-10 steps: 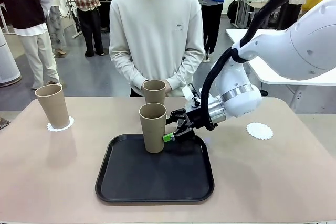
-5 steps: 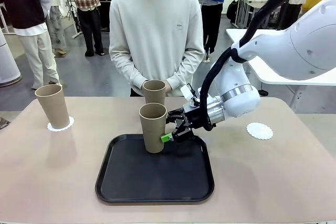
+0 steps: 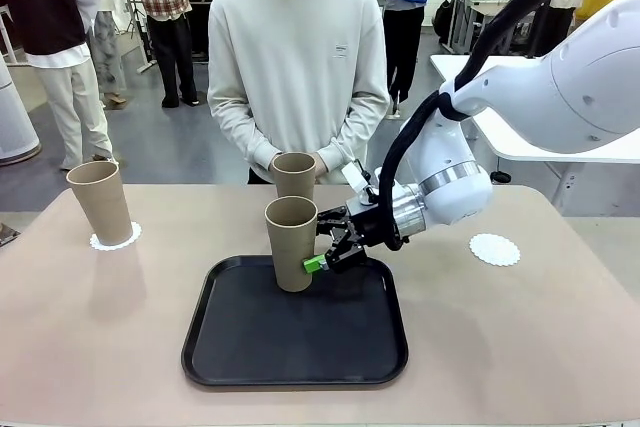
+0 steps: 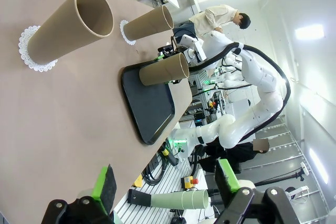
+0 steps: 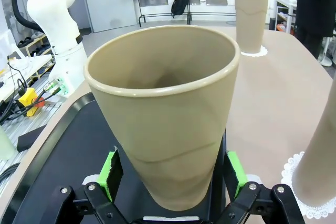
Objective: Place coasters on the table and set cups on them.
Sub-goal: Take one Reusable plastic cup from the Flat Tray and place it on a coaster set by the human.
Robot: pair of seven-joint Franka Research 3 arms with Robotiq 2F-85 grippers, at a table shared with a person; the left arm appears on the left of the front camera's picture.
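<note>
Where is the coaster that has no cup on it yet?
In the front view, the bare coaster lies on the table on the robot's right side, right of the black tray and beyond the right arm's wrist.

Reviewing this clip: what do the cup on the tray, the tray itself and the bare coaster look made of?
Cup on the tray: matte tan, smooth, probably plastic or bamboo fibre; no shine.
Tray: black, faintly glossy, raised rim, likely plastic.
Bare coaster: thin white paper, judging by its lacy scalloped edge.

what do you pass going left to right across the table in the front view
cup on a coaster → black tray with a cup → right gripper, jaws open around that cup → bare coaster
</note>
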